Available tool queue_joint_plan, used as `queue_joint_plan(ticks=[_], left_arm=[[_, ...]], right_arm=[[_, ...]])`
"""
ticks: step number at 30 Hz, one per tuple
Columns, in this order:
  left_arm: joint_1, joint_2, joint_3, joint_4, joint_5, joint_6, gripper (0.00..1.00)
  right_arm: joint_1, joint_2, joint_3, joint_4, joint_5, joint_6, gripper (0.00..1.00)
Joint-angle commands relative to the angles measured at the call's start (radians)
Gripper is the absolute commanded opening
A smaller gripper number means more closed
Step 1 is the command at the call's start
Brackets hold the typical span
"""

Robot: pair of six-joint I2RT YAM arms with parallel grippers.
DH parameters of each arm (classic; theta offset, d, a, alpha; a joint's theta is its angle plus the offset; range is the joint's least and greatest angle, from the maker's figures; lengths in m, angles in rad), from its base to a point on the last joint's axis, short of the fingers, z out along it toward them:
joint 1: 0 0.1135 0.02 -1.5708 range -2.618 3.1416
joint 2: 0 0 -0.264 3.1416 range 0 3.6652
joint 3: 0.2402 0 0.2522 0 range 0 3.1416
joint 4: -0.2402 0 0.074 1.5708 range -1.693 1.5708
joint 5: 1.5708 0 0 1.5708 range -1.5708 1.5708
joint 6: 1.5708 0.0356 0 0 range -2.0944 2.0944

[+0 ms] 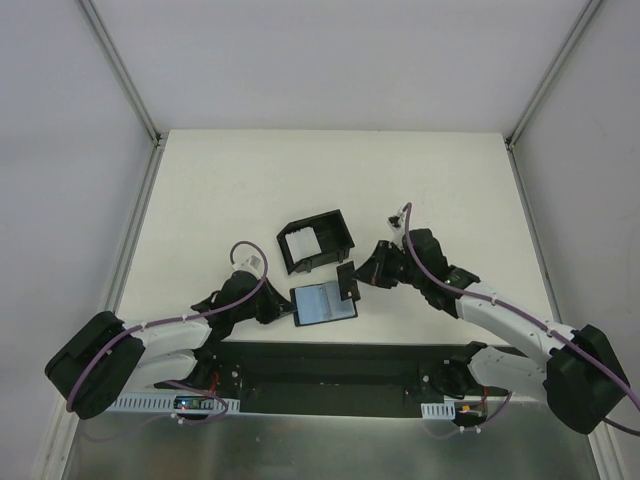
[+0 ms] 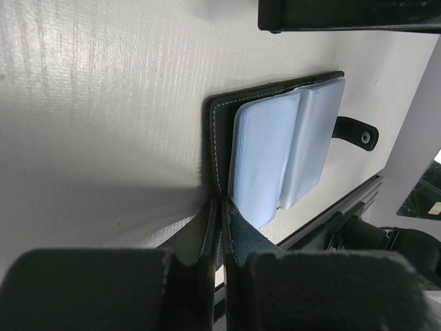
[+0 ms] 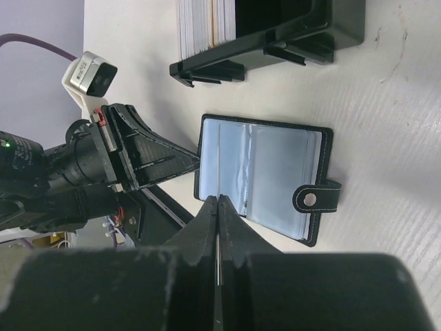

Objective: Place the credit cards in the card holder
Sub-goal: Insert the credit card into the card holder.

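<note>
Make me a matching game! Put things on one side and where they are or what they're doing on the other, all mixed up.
Things:
1. credit cards
2. card holder
3. left gripper

Places or states:
A. lying open on the table
B. standing on edge in the black box
C. pinched shut on the card holder's edge

Pairs: 1-B, 2-A, 3-C

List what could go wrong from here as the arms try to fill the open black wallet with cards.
1. The left pincer grips only one edge of the card holder; a push could swivel it or pull it free.
2. The right pincer is shut on a card near the holder; anything fed from there may catch on the glossy sleeves instead of entering a pocket.
</note>
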Motion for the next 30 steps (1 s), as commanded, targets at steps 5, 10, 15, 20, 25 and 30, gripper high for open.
queue_joint_plan(ticks=[5,10,15,20,25,30], left_arm=[[0.012,0.029,-0.020,-0.038,0.017,0.013,0.00],[0.012,0.047,-0.008,-0.036,0.022,0.016,0.00],[0.012,0.054,-0.005,-0.035,0.026,0.016,0.00],[0.012,0.041,-0.018,-0.030,0.016,0.009,0.00],[0.012,0.057,-0.014,-0.021,0.025,0.018,0.00],[0.012,0.067,-0.008,-0.021,0.034,0.018,0.00]], right_arm=[[0.028,0.046,-0.059,0.134,-0.021,0.057,0.00],[0.045,0.120,-0.092,0.215,-0.026,0.093,0.01],[0.070,0.194,-0.099,0.286,-0.008,0.115,0.00],[0.080,0.249,-0.092,0.315,-0.011,0.127,0.00],[0.097,0.272,-0.084,0.318,-0.003,0.126,0.00],[0.111,0.295,-0.085,0.340,-0.006,0.136,0.00]])
